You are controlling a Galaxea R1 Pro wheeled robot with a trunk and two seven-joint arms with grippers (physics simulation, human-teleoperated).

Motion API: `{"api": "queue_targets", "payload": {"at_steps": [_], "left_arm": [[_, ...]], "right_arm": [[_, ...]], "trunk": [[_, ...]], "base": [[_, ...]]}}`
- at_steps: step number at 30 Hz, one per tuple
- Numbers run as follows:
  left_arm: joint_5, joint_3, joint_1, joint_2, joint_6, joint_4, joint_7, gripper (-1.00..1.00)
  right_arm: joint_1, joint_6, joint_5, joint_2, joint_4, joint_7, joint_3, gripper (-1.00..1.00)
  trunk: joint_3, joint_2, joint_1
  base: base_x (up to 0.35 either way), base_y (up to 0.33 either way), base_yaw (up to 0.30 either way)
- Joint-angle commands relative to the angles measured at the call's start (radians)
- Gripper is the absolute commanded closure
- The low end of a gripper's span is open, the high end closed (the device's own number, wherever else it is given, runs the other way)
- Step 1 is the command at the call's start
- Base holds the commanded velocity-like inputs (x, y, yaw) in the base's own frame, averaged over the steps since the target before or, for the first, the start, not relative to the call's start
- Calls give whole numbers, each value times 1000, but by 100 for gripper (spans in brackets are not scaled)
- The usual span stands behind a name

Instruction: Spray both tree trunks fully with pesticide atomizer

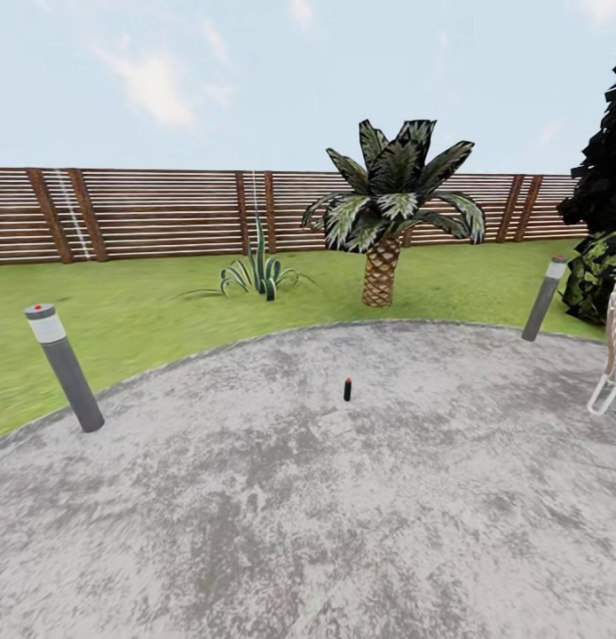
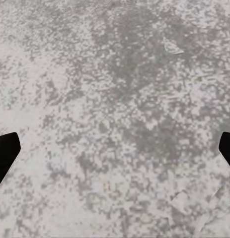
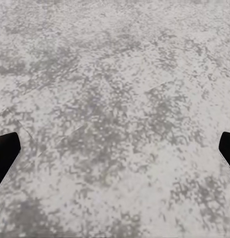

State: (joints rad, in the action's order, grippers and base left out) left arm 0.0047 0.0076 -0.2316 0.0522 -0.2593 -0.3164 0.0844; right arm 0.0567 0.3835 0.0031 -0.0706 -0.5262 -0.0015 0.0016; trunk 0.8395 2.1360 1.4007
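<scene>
The pesticide atomizer stands upright on the grey paved floor of the garden, small and dark with a red spot on top, some way ahead of me near the pavement's middle. The trees and their trunks are in view beyond it. In the left wrist view my left gripper is open, its dark fingertips far apart over bare mottled pavement. My right gripper is open too, with nothing between its fingertips but pavement.
Green lawn and a slatted wooden fence ring the pavement. Grey bollards stand at left and right. A short palm, a spiky plant, a dark shrub and a white chair lie beyond.
</scene>
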Motion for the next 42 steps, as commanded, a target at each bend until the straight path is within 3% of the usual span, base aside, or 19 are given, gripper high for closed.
{"api": "queue_targets", "payload": {"at_steps": [1, 22, 42], "left_arm": [[0, 0, 0, 0, 0, 0, 0, -100], [0, 0, 0, 0, 0, 0, 0, -100], [0, 0, 0, 0, 0, 0, 0, -100]], "right_arm": [[0, 0, 0, 0, 0, 0, 0, -100], [0, 0, -2, 0, -3, 0, 0, -100], [0, 0, -2, 0, -3, 0, 0, -100]], "trunk": [[0, 0, 0], [0, 0, 0], [0, 0, 0]], "base": [[339, 0, 0], [339, -16, 0], [307, -131, 0]]}}
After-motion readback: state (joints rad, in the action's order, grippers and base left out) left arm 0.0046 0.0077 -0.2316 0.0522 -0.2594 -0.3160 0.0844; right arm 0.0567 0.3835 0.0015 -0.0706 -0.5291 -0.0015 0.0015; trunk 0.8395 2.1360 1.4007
